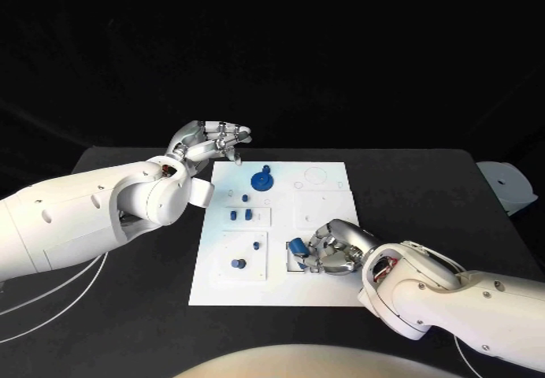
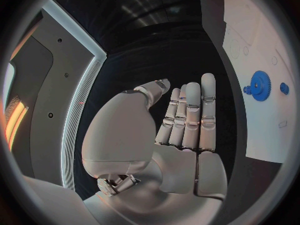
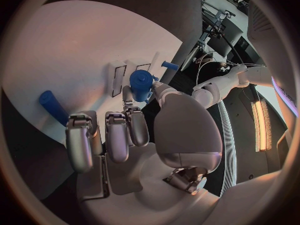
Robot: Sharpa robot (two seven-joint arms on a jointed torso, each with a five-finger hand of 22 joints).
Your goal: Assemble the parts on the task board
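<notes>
- We see the white rectangular task board (image 1: 324,293) lying mid-worktop (image 1: 125,315) on the black surface.
- The right hand (image 1: 333,250) sits at the board's near right part, pinching a small blue cylindrical part (image 3: 141,83); its fingers partly hide the seat beneath.
- The left hand (image 1: 210,142) hovers off the board's far left corner, fingers straight and pressed together, holding nothing.
- A blue gear-shaped part (image 1: 262,181) lies near the far edge; smaller blue pegs (image 1: 239,214) stand mid-board, too small to tell apart.
</notes>
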